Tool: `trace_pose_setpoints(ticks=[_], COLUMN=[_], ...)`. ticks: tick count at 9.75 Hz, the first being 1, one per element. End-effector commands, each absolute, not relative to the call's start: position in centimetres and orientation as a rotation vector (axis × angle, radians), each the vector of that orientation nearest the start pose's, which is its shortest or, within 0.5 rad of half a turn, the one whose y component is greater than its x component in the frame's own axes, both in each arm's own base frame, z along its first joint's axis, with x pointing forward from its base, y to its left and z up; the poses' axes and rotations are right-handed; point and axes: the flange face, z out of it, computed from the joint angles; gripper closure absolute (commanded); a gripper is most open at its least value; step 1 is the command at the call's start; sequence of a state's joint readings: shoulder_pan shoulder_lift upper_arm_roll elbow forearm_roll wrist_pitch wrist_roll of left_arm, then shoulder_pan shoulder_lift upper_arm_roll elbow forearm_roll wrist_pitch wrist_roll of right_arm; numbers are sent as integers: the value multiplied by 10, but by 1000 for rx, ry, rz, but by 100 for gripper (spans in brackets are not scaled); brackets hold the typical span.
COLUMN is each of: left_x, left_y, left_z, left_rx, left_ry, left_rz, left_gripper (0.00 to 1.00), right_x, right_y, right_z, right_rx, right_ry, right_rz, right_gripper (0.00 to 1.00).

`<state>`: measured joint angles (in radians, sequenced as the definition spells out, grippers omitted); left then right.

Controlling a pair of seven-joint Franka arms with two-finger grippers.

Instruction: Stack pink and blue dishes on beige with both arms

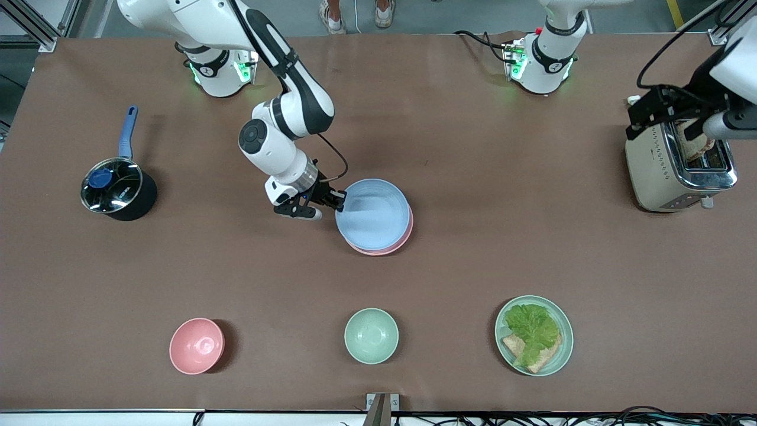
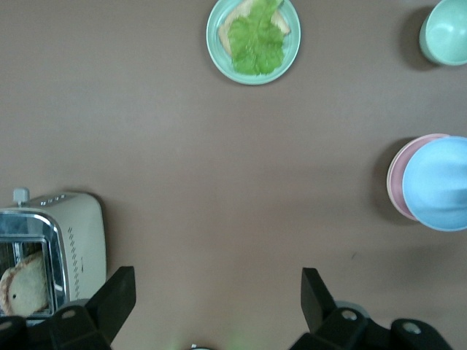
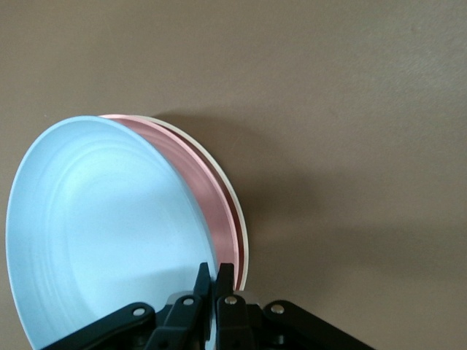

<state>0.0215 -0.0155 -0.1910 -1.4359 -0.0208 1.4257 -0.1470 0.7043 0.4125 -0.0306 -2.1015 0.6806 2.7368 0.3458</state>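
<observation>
A robotics lab staged as a kitchen: aluminium framing (image 1: 35,26), loose cables (image 1: 591,417) and a brown-covered table (image 1: 473,248) holding a toaster (image 1: 674,168) and saucepan (image 1: 118,192).

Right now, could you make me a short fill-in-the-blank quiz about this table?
1. The right tool pinches the rim of the ____ plate.
2. That plate lies on a ____ plate.
3. The left tool hangs over the ____, fingers open.
4. Lettuce and bread sit on a ____ plate.

Missing words: blue; pink; toaster; green
</observation>
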Motion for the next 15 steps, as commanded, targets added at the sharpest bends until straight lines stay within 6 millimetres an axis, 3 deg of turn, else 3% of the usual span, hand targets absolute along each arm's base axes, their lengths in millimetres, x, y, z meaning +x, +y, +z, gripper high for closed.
trace_pose_setpoints(ticks=[1,3,5,6,9,13,15], left_x=[509,498,503,504,504,512,512], left_y=[-96,-94,-82,-75,-57,-49,-48], left_z=[660,653,653,653,653,650,657], left_rx=[-3140,-3130,-3134,-3134,-3137,-3119,-3121], left_ry=[60,50,17,-3,-36,-55,-54], left_rz=[70,47,30,35,47,46,25], left_gripper=[0,0,0,0,0,0,0], right_x=[482,485,491,498,538,571,585], right_y=[358,359,353,346,277,176,123], right_z=[230,233,242,262,331,452,516], right_rx=[-2724,-2719,-2708,-2689,-2698,-2920,-2999], right_ry=[401,398,407,405,419,287,345], right_rz=[-41,-44,-64,-98,-170,-15,30], right_gripper=[85,56,1,0,0,0,0])
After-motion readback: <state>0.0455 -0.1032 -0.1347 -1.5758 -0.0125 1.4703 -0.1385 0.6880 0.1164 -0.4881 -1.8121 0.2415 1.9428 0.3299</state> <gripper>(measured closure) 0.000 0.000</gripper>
